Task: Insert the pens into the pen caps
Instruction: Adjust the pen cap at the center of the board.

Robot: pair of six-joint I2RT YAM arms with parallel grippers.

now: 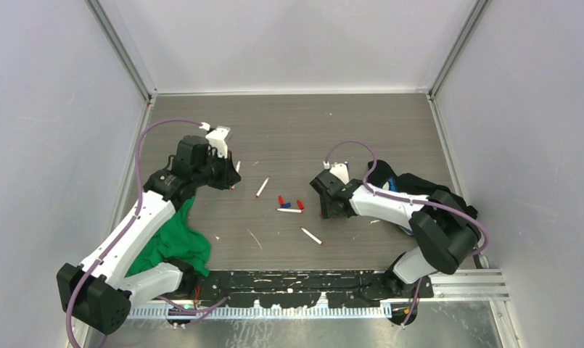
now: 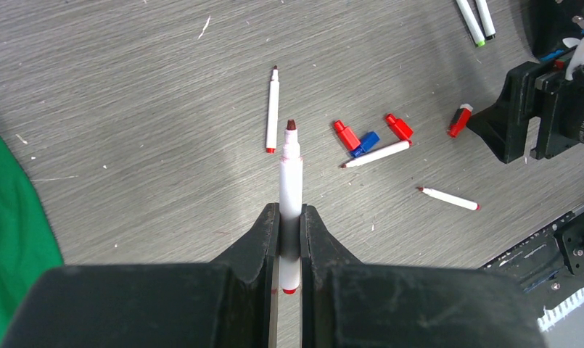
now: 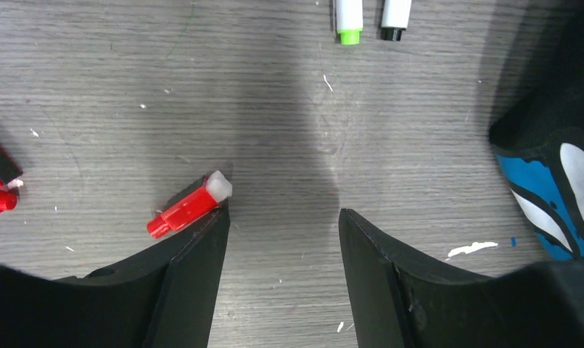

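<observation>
My left gripper [image 2: 290, 217] pinches a pen [image 2: 291, 163], open table [image 2: 129, 109] beyond. My right gripper [image 3: 283, 217] is spread, with a red cap [image 3: 187, 206] maybe touching one finger; overhead is too coarse to tell.

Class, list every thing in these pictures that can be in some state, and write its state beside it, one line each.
left gripper: shut on the held pen.
held pen: uncapped, tip bare, clamped between the fingers.
right gripper: open, empty.
red cap: loose, lying on its side beside the right gripper.
loose pens: uncapped, lying flat.
blue cap: loose, off any pen.
green cloth: crumpled.
</observation>
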